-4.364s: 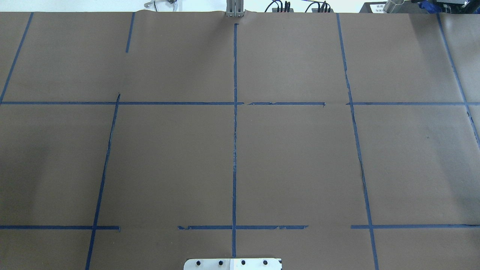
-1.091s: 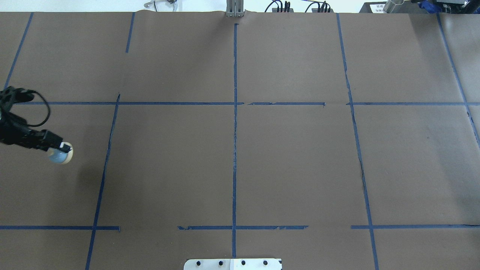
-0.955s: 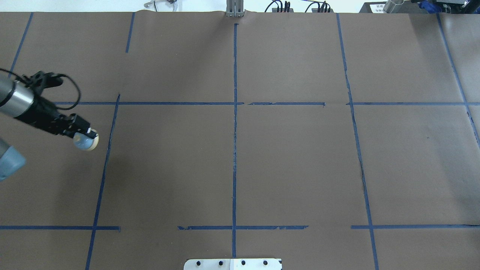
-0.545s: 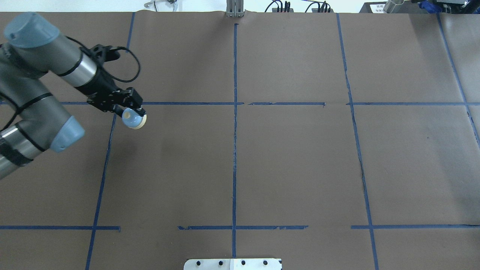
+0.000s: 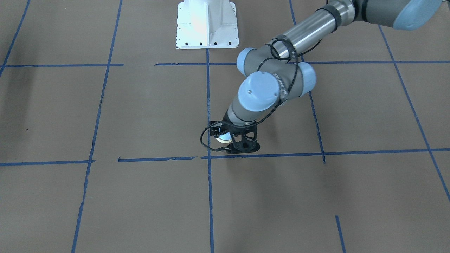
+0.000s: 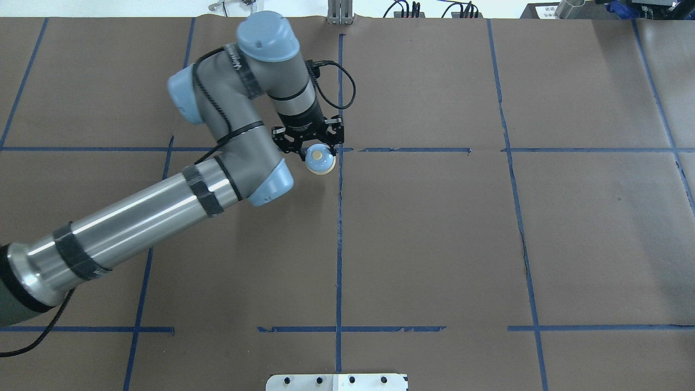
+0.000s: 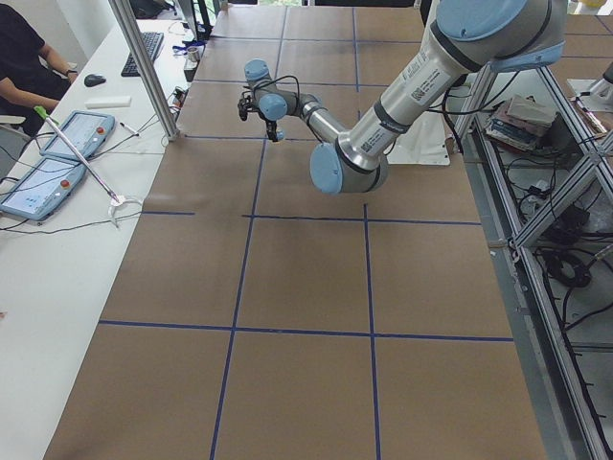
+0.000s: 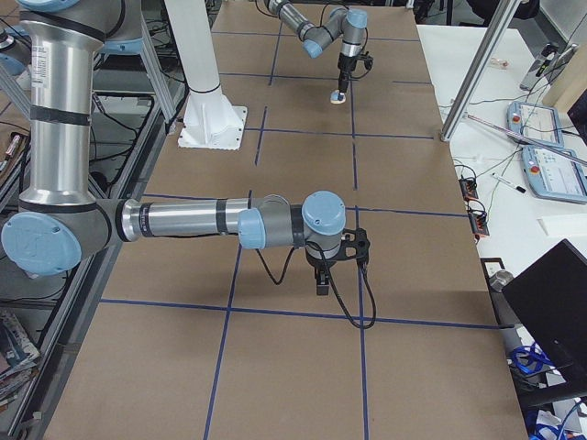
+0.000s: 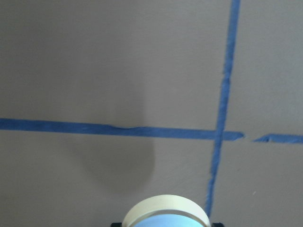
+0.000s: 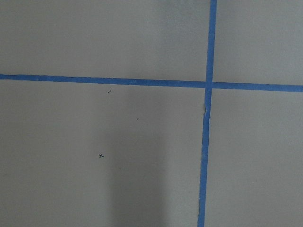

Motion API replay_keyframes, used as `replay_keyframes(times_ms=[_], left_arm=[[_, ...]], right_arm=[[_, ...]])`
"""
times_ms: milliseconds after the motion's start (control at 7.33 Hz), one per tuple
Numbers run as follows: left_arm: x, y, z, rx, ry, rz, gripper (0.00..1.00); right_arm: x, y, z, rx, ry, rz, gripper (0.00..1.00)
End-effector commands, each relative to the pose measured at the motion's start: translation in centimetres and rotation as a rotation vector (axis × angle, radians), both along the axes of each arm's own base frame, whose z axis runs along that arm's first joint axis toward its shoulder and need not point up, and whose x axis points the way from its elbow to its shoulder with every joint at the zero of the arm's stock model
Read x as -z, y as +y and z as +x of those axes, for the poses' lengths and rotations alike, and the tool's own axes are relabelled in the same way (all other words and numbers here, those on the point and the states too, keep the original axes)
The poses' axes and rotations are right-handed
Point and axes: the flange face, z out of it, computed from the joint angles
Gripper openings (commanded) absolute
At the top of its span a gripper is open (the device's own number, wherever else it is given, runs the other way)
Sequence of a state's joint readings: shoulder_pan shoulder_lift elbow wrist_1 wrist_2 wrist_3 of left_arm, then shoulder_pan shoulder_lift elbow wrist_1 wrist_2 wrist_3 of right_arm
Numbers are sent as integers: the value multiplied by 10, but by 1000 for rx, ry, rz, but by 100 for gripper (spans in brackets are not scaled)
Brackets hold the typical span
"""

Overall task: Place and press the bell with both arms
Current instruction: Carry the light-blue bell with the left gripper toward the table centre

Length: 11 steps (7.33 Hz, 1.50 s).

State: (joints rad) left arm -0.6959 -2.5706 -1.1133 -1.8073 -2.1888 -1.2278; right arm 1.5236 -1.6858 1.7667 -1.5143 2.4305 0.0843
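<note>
My left gripper (image 6: 317, 151) is shut on the bell (image 6: 319, 159), a small light blue dome with a cream base ring and a cream button. It holds the bell just above the brown table, beside the crossing of the centre blue tape lines. The front view shows the left gripper (image 5: 232, 141) and the bell (image 5: 223, 138) too. The left wrist view shows only the bell's cream rim (image 9: 166, 211) and part of the blue dome at its bottom edge. My right gripper (image 8: 322, 286) shows only in the exterior right view, pointing down at bare table; I cannot tell whether it is open or shut.
Blue tape lines (image 6: 340, 217) divide the brown table into squares. The white pedestal base (image 5: 206, 24) stands at the robot's side. A metal post (image 7: 144, 67), tablets (image 7: 72, 134) and a seated operator (image 7: 24, 57) are on the far side.
The left arm came in from the left edge with the bell in its gripper and carried it right and further away, to the centre tape crossing.
</note>
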Motion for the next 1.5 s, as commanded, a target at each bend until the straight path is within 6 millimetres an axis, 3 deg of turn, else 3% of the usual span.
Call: replay_keyframes(times_ms=[0, 273, 409, 818, 955, 1091, 1227, 1364], left_arm=[[13, -1, 40, -3, -60, -40, 34], [2, 2, 49, -1, -86, -41, 35], [2, 1, 50, -1, -88, -42, 43], [9, -1, 49, 26, -90, -1, 99], [14, -2, 46, 38, -78, -2, 99], [30, -8, 35, 77, -21, 9, 100], [59, -18, 2, 134, 35, 8, 100], [60, -19, -39, 169, 79, 35, 100]], right_arm=[[0, 0, -1, 2, -14, -3, 100], [1, 0, -1, 2, -15, -2, 100], [1, 0, -1, 3, -21, -2, 100], [2, 0, -3, 6, -22, 0, 100], [2, -1, -5, 11, -22, -1, 100], [7, -5, -10, 19, -30, 9, 100], [26, -17, -27, 25, -40, 29, 100], [53, -31, -64, 4, -68, 46, 100]])
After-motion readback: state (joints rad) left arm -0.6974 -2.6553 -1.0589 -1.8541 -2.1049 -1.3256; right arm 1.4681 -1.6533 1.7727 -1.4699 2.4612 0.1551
